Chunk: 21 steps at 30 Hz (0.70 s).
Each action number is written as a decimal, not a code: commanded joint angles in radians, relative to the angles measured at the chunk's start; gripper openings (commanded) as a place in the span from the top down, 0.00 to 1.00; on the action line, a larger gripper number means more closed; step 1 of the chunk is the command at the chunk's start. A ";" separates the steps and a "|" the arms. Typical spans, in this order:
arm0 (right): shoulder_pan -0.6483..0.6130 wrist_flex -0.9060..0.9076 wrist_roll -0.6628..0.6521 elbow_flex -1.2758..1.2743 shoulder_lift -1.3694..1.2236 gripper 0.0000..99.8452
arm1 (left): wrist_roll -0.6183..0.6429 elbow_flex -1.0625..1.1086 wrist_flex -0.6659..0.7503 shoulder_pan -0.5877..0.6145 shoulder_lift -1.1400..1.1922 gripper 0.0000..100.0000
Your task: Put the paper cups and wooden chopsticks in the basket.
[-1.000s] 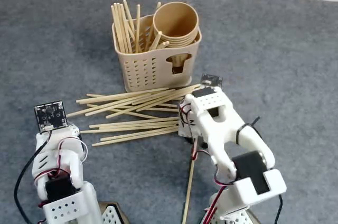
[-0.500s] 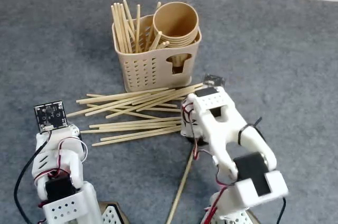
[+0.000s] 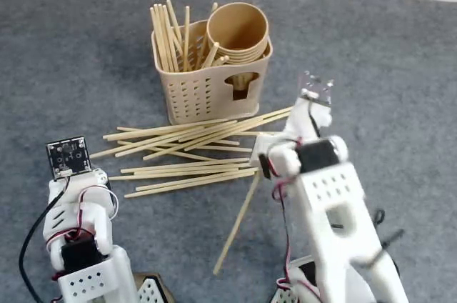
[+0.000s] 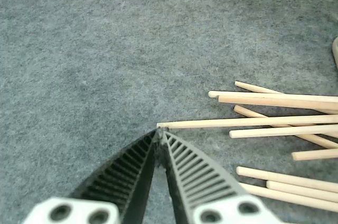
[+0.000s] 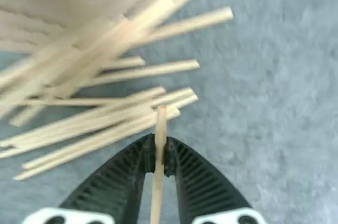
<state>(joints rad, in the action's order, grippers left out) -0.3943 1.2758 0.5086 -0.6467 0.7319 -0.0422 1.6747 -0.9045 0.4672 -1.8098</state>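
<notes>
A beige slotted basket stands at the back and holds stacked paper cups and several upright wooden chopsticks. More chopsticks lie in a loose pile on the grey carpet in front of it. My right gripper is shut on one chopstick at the pile's right end. In the high view that chopstick slants down toward the front edge beneath the right arm. My left gripper is shut with nothing in it, its tips beside the pile's left ends.
The left arm stands at the front left, short of the pile. Bare grey carpet lies to the right of the basket and at the far left. A pale wall edge runs along the back.
The right arm has risen and swung toward the basket with the chopstick held. The chopstick's free end has swept to the left. The left arm has not moved.
</notes>
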 commanded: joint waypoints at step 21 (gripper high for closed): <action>-0.008 -0.243 -0.107 0.008 0.498 1.00 | -0.008 0.021 0.018 0.007 -0.007 0.99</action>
<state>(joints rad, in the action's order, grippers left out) -0.3959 1.1040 0.4166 -0.6467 1.1968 -0.0422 1.6747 -0.9045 0.4672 -1.8098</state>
